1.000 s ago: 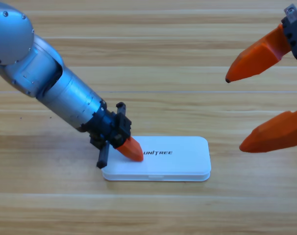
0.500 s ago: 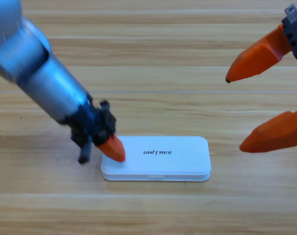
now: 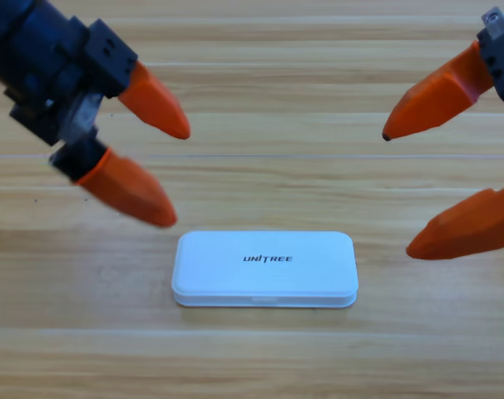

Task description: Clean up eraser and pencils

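Observation:
A white case (image 3: 264, 268) with its lid down lies flat at the table's middle front. The eraser and the pencils are out of view. My left gripper (image 3: 170, 173) hangs open above the table at the upper left, up and to the left of the case, with nothing between its orange jaws. At the right edge my right gripper (image 3: 399, 191) waits open and empty, large and partly cut off.
Only the wooden table (image 3: 260, 357) surrounds the case on every side.
My left gripper has lifted off the case's left end, drawn back up and to the left, and opened. The case's lid lies shut and unmoved. The right gripper has held still.

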